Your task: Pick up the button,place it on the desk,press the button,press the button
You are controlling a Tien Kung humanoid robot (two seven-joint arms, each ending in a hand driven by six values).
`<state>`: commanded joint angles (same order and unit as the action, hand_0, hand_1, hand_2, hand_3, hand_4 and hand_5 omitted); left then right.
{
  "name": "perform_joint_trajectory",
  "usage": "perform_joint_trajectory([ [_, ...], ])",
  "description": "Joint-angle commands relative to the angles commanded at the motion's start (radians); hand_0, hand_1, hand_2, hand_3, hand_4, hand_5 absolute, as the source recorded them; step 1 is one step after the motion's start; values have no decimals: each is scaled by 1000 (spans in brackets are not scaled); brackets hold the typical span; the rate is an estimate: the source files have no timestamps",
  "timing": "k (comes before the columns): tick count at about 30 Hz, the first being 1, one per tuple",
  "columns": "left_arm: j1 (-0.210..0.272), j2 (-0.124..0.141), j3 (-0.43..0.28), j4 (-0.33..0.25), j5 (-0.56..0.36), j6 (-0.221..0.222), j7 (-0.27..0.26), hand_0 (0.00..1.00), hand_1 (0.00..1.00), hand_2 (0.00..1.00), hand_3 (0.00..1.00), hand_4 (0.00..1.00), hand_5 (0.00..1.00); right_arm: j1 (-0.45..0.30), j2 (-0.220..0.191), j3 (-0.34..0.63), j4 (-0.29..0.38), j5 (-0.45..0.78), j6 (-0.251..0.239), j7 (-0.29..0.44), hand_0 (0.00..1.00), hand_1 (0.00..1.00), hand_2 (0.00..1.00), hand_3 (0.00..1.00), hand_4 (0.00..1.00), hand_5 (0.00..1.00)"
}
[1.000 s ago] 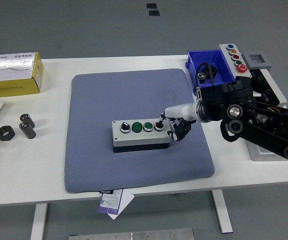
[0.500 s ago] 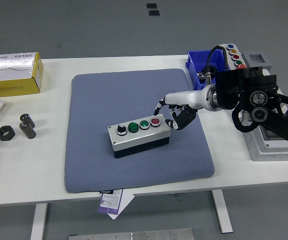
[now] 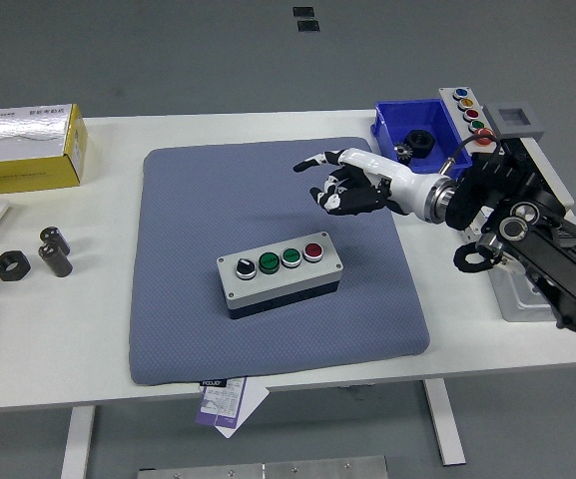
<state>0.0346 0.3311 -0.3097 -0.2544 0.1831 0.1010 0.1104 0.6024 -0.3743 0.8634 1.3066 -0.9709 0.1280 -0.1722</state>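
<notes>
Your grey four-button control box [image 3: 282, 271] is sitting on the blue-grey fabric pad [image 3: 188, 249] covering the white table [image 3: 108, 344]. Your right hand [image 3: 345, 186] is hovering beyond it, fingers loosely spread, gripping nothing, over the pad.

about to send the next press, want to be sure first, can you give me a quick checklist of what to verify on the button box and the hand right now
1. Button box lies flat on the blue mat, buttons facing up: ok.
2. All four buttons in view, nothing over them, red button at the right end: ok.
3. Right hand clear of the box, above the mat behind it: ok.
4. Fingers hold nothing, one extended for pressing: ok.
5. Whether any button is latched down: cannot tell.
6. Left hand: not in view, cannot tell.
</notes>
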Motion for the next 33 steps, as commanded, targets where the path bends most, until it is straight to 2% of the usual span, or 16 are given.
perform_joint_trajectory([
  [3, 0, -4, 1, 0, 0, 2, 0, 637, 583, 635, 754, 817, 212, -82, 15, 37, -70, 117, -80, 117, 125, 268, 510, 777, 668, 194],
  [4, 0, -5, 1, 1, 0, 2, 0, 637, 583, 635, 754, 816, 214, -107, 15, 47, -87, 153, -93, 151, 501, 610, 639, 712, 754, 303],
  [9, 2, -11, 3, 2, -2, 3, 1, 637, 583, 635, 754, 816, 214, -237, -10, 82, -105, 334, -72, 299, 501, 610, 639, 712, 754, 303],
  [10, 2, -12, 4, 2, -3, 3, 1, 637, 583, 635, 754, 816, 214, -257, -16, 85, -101, 361, -67, 321, 697, 701, 716, 712, 831, 487],
  [13, 0, -12, 5, 3, -4, 4, 2, 637, 583, 635, 754, 816, 214, -308, -30, 88, -84, 437, -59, 378, 697, 701, 716, 712, 831, 487],
  [15, -2, -11, 5, 3, -3, 5, 2, 637, 583, 635, 754, 816, 214, -317, -34, 82, -80, 477, -58, 397, 697, 701, 716, 712, 831, 487],
  [16, -3, -10, 4, 3, -2, 5, 2, 637, 583, 635, 754, 816, 216, -318, -34, 78, -79, 495, -57, 402, 794, 756, 781, 774, 936, 742],
  [27, -11, -5, 15, 3, -8, 5, 1, 637, 583, 635, 753, 815, 216, -315, -28, 18, -81, 520, -61, 404, 817, 763, 785, 776, 940, 783],
  [28, -11, -4, 17, 3, -9, 5, 1, 637, 583, 634, 751, 814, 214, -314, -28, 16, -80, 518, -63, 404, 812, 764, 787, 788, 953, 733],
  [33, -13, 0, 22, 3, -11, 5, 2, 637, 583, 634, 751, 814, 214, -313, -31, 24, -74, 521, -61, 404, 812, 764, 787, 788, 953, 733],
])
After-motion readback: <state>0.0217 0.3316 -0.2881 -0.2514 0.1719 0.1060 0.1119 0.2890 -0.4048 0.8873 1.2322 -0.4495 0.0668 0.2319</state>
